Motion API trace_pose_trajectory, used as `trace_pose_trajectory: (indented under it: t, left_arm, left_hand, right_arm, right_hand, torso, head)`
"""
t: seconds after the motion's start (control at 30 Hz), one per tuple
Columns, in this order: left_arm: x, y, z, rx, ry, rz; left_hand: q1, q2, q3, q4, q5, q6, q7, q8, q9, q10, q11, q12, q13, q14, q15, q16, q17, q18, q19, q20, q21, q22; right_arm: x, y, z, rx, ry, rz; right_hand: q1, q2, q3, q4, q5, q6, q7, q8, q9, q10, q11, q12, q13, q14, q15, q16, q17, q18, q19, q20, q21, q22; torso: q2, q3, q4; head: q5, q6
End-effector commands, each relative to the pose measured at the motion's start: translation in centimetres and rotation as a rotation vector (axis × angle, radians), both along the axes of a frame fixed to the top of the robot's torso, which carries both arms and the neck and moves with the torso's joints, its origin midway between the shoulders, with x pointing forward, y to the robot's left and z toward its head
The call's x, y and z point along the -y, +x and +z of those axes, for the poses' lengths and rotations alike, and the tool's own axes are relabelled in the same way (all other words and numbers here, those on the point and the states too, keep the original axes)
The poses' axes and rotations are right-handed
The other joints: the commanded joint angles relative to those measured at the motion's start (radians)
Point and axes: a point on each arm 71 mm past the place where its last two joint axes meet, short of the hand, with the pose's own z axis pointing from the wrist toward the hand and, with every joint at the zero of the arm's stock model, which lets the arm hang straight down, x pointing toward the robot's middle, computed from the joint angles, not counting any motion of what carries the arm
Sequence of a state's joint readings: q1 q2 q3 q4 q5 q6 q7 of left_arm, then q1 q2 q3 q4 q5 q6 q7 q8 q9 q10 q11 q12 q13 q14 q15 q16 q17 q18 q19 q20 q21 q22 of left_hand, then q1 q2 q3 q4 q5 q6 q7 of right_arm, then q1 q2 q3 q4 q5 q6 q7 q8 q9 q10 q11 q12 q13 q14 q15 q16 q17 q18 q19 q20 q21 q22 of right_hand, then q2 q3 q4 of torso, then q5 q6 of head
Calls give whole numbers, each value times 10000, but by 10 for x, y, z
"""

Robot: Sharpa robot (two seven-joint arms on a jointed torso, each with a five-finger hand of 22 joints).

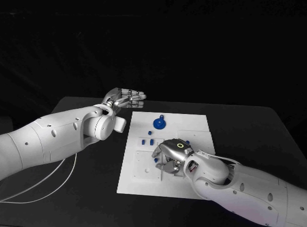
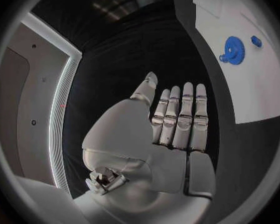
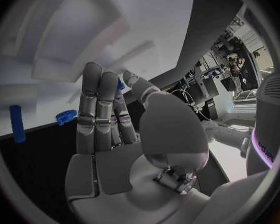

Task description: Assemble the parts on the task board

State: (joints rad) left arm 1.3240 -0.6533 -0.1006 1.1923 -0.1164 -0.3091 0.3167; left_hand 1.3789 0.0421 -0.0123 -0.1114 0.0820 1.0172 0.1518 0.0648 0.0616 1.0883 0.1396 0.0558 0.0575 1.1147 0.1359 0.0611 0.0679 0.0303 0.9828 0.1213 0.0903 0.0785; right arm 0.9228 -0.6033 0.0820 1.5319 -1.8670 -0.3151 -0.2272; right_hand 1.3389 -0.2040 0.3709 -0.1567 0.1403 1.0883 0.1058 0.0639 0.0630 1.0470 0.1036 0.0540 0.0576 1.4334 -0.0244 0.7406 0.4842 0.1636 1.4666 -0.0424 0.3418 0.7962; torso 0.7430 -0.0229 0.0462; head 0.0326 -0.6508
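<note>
The white task board (image 1: 194, 124) lies in the middle of the black table. A blue gear (image 1: 159, 124) sits on its far part, also in the left wrist view as the gear (image 2: 234, 50) with a small blue piece (image 2: 256, 41) beside it. My left hand (image 1: 126, 99) hovers off the board's far left corner, fingers straight and side by side, holding nothing. My right hand (image 1: 168, 160) is low over the board's middle. In the right wrist view its thumb and a finger are open around a small blue part (image 3: 120, 83).
More small blue pieces (image 1: 146, 140) lie on the board left of the right hand. A blue peg (image 3: 17, 123) and a small toothed blue part (image 3: 67, 116) lie near the board's edge beyond the right hand's fingers. A white cable (image 1: 55, 177) trails under the left arm.
</note>
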Motion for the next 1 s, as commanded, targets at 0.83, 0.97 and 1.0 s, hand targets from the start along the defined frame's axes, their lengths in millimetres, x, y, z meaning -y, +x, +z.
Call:
trace_pose_trajectory:
  t: [0.83,0.97,1.0]
  left_arm:
    - [-4,1,2,63,-204,231]
    - [-3,0,2,62,-220,172]
    - [-3,0,2,61,-224,160]
  left_hand:
    - [-13,-28,35,-21,185,-185,11,-6,8,-60,33,37,14,117,-30,11,7,208,103,-11,98,2]
    - [-10,-33,41,-25,184,-193,12,-10,6,-62,35,38,14,110,-29,10,6,207,101,-11,103,2]
    - [-8,-37,46,-28,183,-199,13,-13,5,-63,36,39,14,105,-28,9,5,207,100,-10,107,1]
  right_arm:
    - [72,24,71,144,1087,-1275]
    - [89,36,71,-239,549,-1735]
    - [92,37,71,-296,413,-1812]
  right_hand:
    - [-581,-259,1570,78,426,85,162,-16,-2,1276,-245,41,12,194,-104,521,92,-93,341,-135,440,429]
    - [-533,-207,900,56,727,-87,183,-16,-4,934,-178,55,20,138,-54,646,246,-68,324,-93,507,505]
    - [-328,-25,152,40,720,-209,201,-16,-7,649,-108,41,15,106,-15,640,298,-31,292,-37,466,508]
  torso:
    - [4,1,7]
    - [6,8,21]
    - [1,6,11]
  head:
    - [-260,269]
    - [-298,307]
    - [-296,296]
